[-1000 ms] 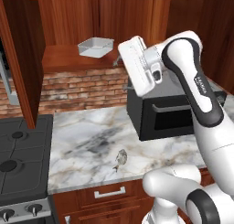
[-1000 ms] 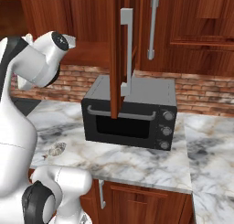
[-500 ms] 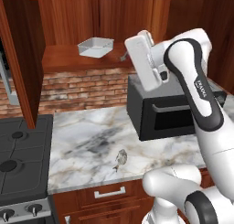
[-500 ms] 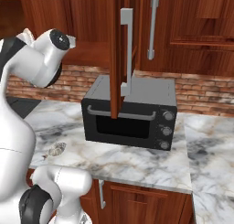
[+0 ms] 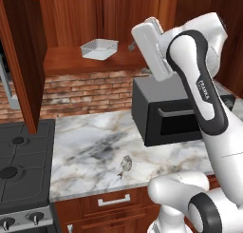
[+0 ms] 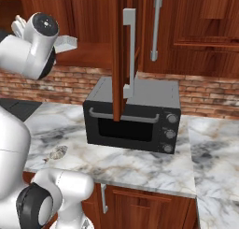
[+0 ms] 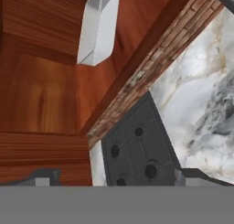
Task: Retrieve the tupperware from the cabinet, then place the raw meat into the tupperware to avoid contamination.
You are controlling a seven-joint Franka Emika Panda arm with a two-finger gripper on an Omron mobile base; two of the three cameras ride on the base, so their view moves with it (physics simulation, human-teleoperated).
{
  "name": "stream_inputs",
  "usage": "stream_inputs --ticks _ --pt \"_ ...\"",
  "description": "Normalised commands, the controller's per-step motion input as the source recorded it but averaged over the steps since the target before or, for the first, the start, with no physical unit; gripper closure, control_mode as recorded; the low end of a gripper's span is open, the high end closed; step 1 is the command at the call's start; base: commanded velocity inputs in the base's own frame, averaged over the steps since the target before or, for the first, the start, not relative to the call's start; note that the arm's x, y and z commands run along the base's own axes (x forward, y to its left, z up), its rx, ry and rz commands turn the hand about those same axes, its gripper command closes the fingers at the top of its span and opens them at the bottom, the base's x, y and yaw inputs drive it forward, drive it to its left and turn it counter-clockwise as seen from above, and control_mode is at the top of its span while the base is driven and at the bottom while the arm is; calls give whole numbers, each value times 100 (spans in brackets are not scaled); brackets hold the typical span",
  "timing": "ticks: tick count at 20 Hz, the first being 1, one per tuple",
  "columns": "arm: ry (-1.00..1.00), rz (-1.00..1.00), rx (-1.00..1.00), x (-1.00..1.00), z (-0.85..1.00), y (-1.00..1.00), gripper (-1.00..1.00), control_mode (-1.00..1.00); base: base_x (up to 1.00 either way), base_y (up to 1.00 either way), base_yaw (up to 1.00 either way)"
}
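The tupperware [image 5: 99, 49] is a shallow pale grey container on the shelf of the open cabinet [image 5: 71, 65]; its corner also shows past my arm [image 6: 68, 43]. My gripper [image 5: 133, 46] hangs at shelf height just right of it, open and holding nothing. In the hand view the tupperware [image 7: 98, 27] lies ahead, well beyond the fingertips [image 7: 44, 177], apart from them. The raw meat [image 5: 126, 165] is a small grey-brown lump on the marble counter [image 5: 90, 151] near its front edge, also seen low on the left [image 6: 58, 152].
A black toaster oven [image 5: 166, 111] stands on the counter under my arm. One open cabinet door [image 5: 21, 61] juts out on the left, and another door [image 6: 120, 55] with a silver handle stands edge-on over the oven. A dark stove [image 5: 21, 165] adjoins the counter's left.
My hand has risen a little and drawn back from the cabinet shelf, farther from the tupperware. Its jaws stayed open. Nothing else has moved.
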Motion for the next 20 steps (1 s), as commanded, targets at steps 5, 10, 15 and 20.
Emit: stream_inputs --ticks 5,10,15,20 --pt "7 -10 -7 29 -26 -18 -100 -100 0 0 0" --pt "5 -5 -1 13 -14 -17 -100 -100 0 0 0" --pt "-5 0 5 6 0 -4 -100 -100 0 0 0" --pt "-1 0 1 39 0 0 -100 -100 0 0 0"
